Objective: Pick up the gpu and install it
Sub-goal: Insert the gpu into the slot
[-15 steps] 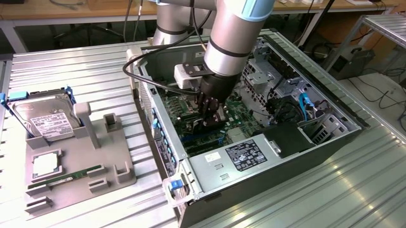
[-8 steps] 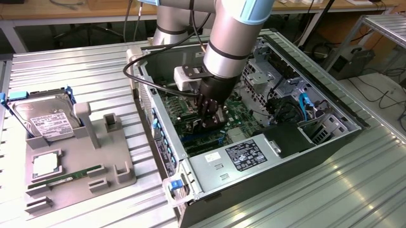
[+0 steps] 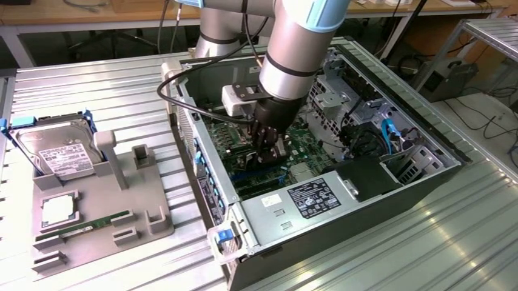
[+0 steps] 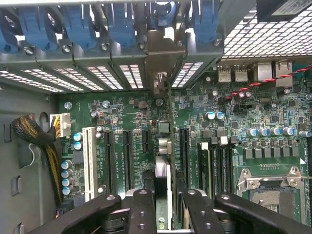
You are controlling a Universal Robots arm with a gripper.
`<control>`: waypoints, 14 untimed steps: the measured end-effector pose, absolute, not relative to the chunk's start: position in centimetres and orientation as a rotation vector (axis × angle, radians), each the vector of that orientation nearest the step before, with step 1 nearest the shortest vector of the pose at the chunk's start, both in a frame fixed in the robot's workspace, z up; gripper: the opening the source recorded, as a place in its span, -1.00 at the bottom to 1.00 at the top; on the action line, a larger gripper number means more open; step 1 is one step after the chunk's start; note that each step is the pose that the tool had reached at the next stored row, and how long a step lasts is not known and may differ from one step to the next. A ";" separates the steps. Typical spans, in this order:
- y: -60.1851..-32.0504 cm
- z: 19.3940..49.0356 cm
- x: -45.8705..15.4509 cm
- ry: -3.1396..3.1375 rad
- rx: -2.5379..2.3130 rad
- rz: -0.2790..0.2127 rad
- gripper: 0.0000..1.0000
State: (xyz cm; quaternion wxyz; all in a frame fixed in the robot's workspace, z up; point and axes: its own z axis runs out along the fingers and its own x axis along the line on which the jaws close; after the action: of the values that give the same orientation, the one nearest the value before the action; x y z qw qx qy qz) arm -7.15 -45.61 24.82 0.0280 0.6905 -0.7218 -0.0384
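Observation:
My gripper reaches down into the open computer case, just above the green motherboard. In the wrist view the gpu stands edge-on between my two black fingers, which are shut on it. Its silvery bracket reaches up to the row of rear slot openings with blue latches. The card stands upright over the board, between two black expansion slots. Whether its lower edge sits in a slot is hidden by the card itself.
A power supply fills the case's near end. A cable bundle, a white slot and the processor socket flank the card. Outside, a grey fixture holds a hard drive and a green memory stick.

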 end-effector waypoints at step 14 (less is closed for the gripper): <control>-45.8 24.8 -7.0 -2.238 2.122 -0.118 -0.47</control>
State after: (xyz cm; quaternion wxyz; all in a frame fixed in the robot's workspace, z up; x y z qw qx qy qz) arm -7.01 -45.83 24.79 0.0279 0.6873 -0.7249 -0.0384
